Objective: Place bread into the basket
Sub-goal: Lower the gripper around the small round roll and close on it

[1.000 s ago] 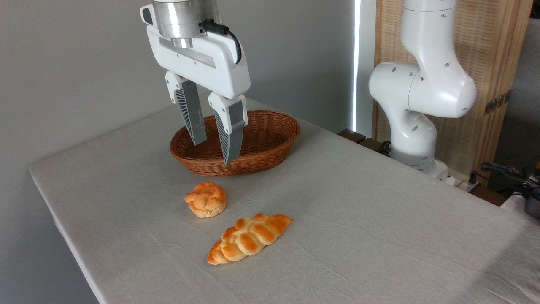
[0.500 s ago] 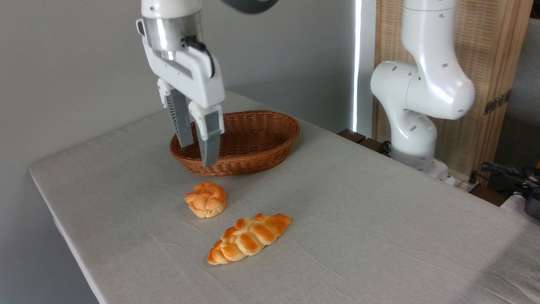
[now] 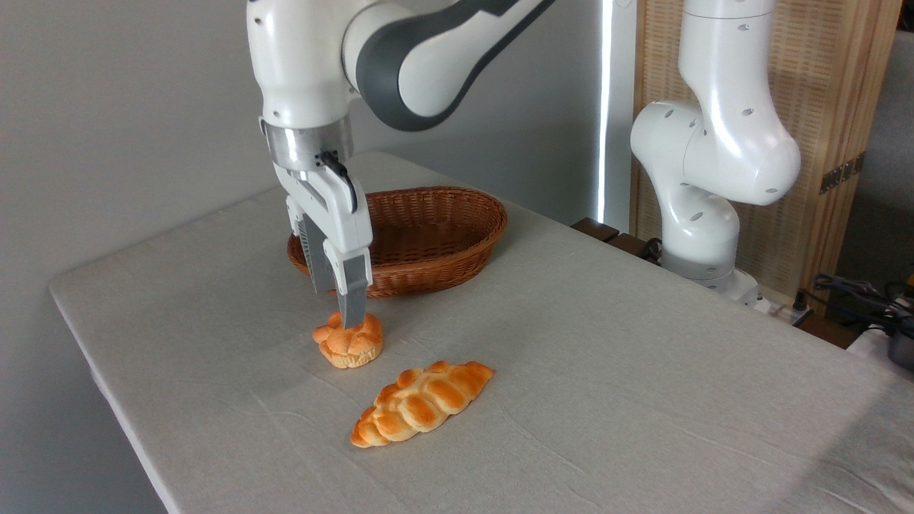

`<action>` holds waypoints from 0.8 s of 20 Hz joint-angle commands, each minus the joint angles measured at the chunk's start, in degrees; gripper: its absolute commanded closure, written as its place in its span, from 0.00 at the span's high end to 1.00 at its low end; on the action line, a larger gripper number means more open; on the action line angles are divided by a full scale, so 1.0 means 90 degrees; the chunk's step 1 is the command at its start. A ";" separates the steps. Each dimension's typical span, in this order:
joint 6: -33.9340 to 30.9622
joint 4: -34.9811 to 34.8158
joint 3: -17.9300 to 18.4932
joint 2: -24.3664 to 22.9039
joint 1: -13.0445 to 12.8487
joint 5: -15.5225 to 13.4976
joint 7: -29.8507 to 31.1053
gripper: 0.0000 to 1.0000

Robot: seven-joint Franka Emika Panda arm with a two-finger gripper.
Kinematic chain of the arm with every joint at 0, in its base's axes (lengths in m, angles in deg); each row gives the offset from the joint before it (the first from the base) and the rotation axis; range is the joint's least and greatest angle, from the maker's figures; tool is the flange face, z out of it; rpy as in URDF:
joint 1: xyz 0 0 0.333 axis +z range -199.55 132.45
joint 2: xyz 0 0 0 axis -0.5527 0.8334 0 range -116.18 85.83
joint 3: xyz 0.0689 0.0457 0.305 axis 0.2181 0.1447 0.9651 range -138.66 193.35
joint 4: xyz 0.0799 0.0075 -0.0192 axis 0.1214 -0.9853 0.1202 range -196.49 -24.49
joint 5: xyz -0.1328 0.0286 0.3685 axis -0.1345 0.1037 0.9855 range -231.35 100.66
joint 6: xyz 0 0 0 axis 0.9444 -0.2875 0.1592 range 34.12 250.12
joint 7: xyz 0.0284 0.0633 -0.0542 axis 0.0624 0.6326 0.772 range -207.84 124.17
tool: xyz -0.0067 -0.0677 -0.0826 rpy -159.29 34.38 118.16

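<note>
The gripper (image 3: 334, 308) hangs directly over the bread (image 3: 349, 340), jaws parted and empty, the near fingertip above its top. The basket (image 3: 421, 239) lies just beyond, slightly right.

A robot test bench set up in a plain indoor room: a white robot arm (image 3: 714, 157) is mounted beside a cloth-covered table (image 3: 643, 400). Grey wall at left, woven wooden screen (image 3: 821, 93) and loose cables (image 3: 857, 293) at right.

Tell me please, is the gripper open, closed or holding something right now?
Gripper: open, holding nothing; its fingers are still above the bread, which sits on the table.
</note>
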 commanded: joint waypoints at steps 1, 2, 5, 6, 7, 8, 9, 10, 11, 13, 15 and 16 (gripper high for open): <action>0.0505 -0.0353 0.0082 0.0097 -0.0163 -0.0088 -0.0050 1.00; 0.0651 -0.0411 0.0082 0.0184 -0.0221 -0.0088 -0.0050 1.00; 0.0780 -0.0499 0.0082 0.0350 -0.0241 -0.0117 -0.0050 1.00; 0.0799 -0.0490 0.0072 0.0448 -0.0241 -0.0127 -0.0050 1.00; 0.0838 -0.0490 0.0072 0.0497 -0.0241 -0.0127 -0.0050 0.99; 0.0848 -0.0499 0.0072 0.0508 -0.0241 -0.0127 -0.0050 0.73; 0.0848 -0.0490 0.0072 0.0508 -0.0232 -0.0137 -0.0069 0.55; 0.0848 -0.0490 0.0072 0.0508 -0.0232 -0.0147 -0.0079 0.54; 0.0829 -0.0490 0.0072 0.0508 -0.0232 -0.0147 -0.0079 0.54; 0.0829 -0.0490 0.0072 0.0508 -0.0232 -0.0147 -0.0079 0.54; 0.0819 -0.0470 0.0072 0.0556 -0.0232 -0.0147 -0.0060 0.54; 0.0828 -0.0461 0.0072 0.0556 -0.0241 -0.0147 -0.0070 0.54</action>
